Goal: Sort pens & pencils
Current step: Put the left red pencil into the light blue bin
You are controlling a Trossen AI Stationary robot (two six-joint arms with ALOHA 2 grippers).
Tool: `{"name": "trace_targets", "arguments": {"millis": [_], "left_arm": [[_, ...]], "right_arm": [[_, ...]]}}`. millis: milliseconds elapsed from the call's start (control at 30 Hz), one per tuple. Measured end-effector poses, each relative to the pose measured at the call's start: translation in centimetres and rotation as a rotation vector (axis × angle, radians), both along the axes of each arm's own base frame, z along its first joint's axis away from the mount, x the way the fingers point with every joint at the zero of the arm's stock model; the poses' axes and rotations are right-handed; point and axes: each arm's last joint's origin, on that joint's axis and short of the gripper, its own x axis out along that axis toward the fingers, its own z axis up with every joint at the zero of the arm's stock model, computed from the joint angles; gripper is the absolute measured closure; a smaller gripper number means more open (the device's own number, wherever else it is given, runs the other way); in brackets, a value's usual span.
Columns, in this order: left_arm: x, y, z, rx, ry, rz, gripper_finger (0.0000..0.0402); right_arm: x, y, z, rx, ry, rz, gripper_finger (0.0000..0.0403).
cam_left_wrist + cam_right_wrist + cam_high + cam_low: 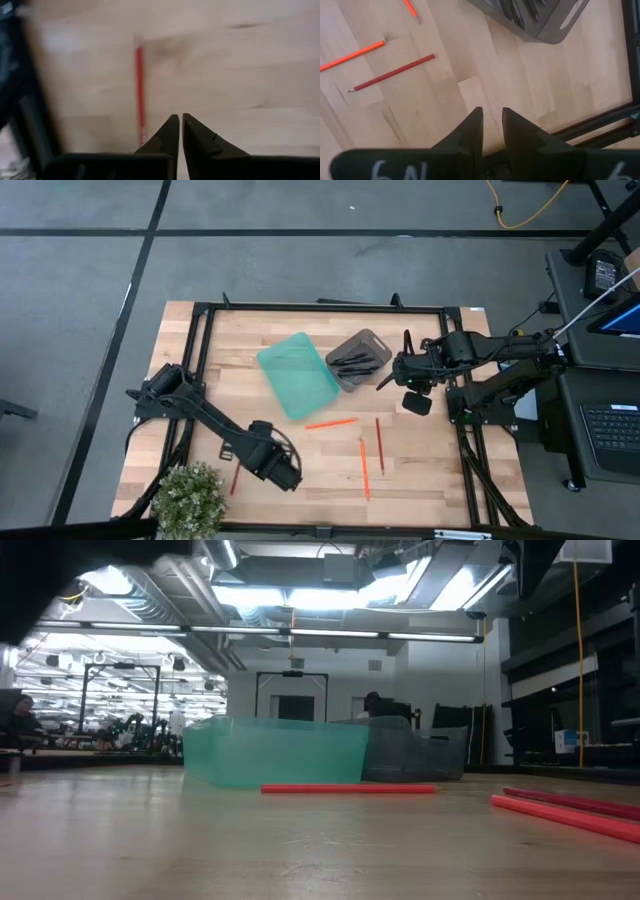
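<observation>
Several black pens point(352, 362) lie in a grey tray point(372, 343) at the table's far middle. Beside it on the left sits a teal tray point(298, 375). Orange-red pencils lie flat on the wood: one point(331, 423) near the teal tray, two point(379, 445) point(364, 468) right of centre, and one point(235, 477) near the front left. My left gripper point(180, 117) is shut and empty, hovering beside that front-left pencil point(139, 90). My right gripper point(491, 112) is slightly open and empty, just right of the grey tray point(540, 20).
A potted plant point(190, 500) stands at the table's near left corner. A black metal frame point(320, 307) runs around the table top. In the low view the teal tray point(275, 750) and the grey tray point(410, 755) stand behind a pencil point(350, 789).
</observation>
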Motion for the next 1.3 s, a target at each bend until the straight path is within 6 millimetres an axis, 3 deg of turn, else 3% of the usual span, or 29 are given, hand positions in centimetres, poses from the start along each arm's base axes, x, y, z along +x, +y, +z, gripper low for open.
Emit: {"name": "trace_targets", "arguments": {"millis": [200,400,567,1133,1300], "left_arm": [[-2.4,-1.3,-2.8,-0.011,0.11,0.051,0.0341],[-2.4,-1.6,-5.6,-0.079,0.045,0.061,0.0304],[-2.7,-1.1,-7.3,-0.09,0.045,0.077,0.0298],[-3.5,-0.6,-7.5,-0.096,0.141,0.096,0.0296],[-3.9,-0.4,-8.4,-0.113,0.159,0.103,0.0296]], "right_arm": [[0.0,0.0,0.0,0.0,0.0,0.0,0.0328],[0.0,0.0,0.0,0.0,0.0,-0.004,0.0328],[0.0,0.0,0.0,0.0,0.0,-0.003,0.0328],[0.0,0.0,0.0,-0.001,0.0,0.001,0.0328],[-0.1,0.5,0.0,-0.001,0.0,0.025,0.0328]]}}
